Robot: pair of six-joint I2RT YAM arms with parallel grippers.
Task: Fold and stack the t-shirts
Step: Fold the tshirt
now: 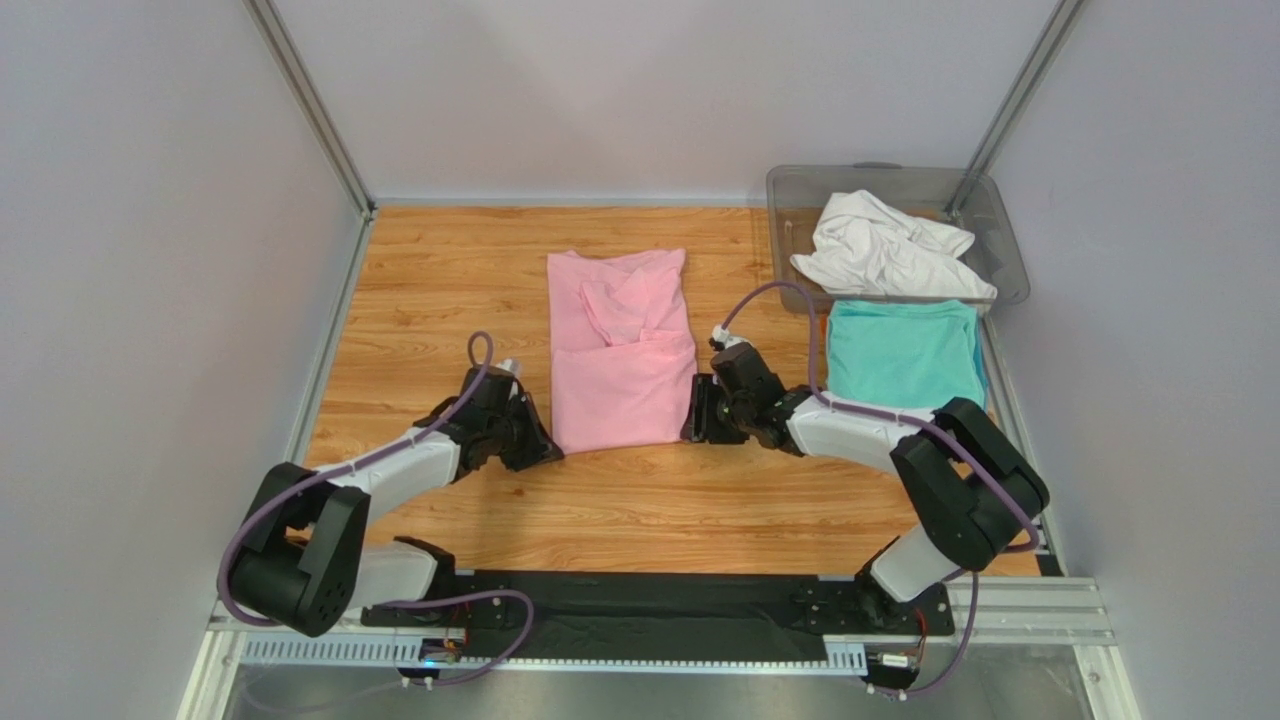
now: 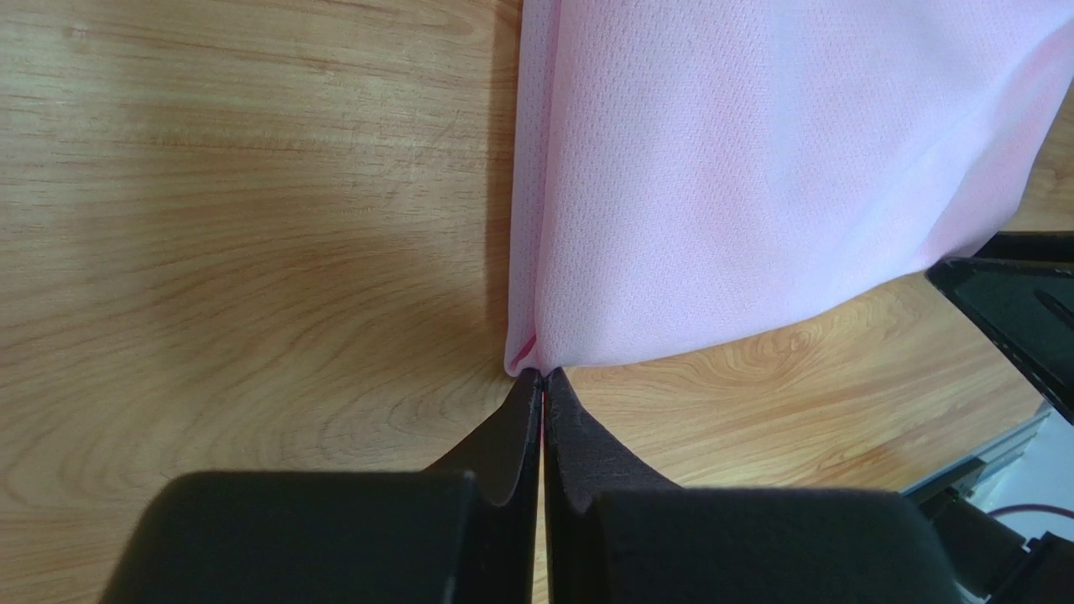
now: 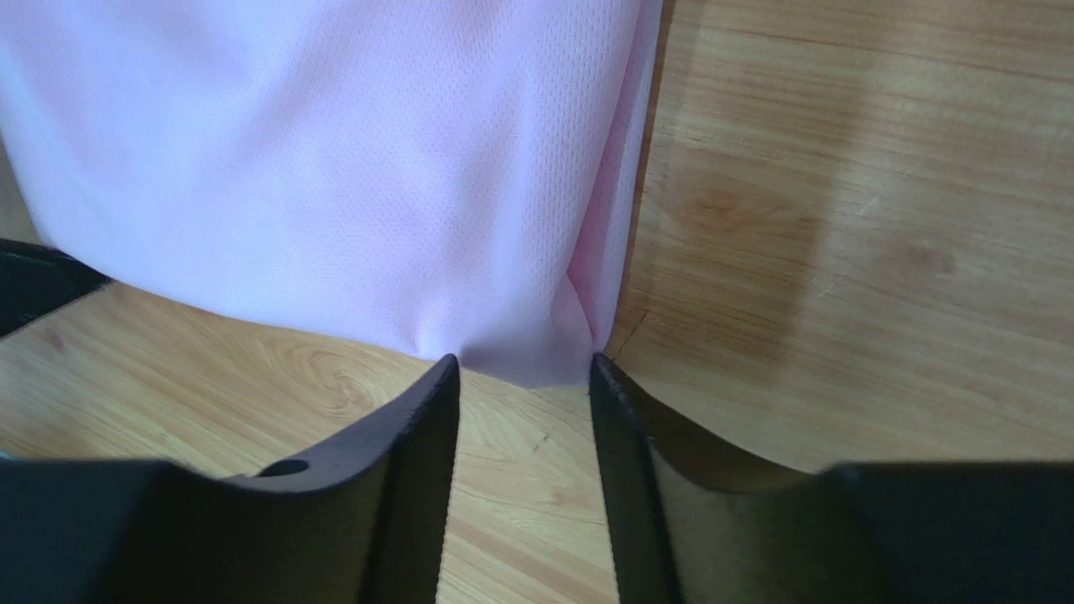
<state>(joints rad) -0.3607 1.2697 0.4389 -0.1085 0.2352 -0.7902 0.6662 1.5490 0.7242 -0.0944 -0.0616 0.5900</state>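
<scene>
The light pink t-shirt [image 1: 619, 353] lies partly folded in the middle of the wooden table. My left gripper [image 1: 549, 447] is at its near left corner, and its jaws are shut on that corner [image 2: 542, 374], with pink cloth [image 2: 756, 176] spreading away above. My right gripper [image 1: 694, 413] is at the near right corner. It is open [image 3: 523, 365], with its fingertips on either side of the cloth's edge [image 3: 315, 164]. The teal t-shirt [image 1: 905, 353] lies folded flat at the right. The white t-shirt [image 1: 887, 248] is crumpled in the bin.
A clear grey plastic bin [image 1: 789, 188] stands at the back right, behind the teal shirt. Metal frame posts and grey walls close in the table on the left, back and right. The right gripper's black body [image 2: 1009, 302] shows at the edge of the left wrist view.
</scene>
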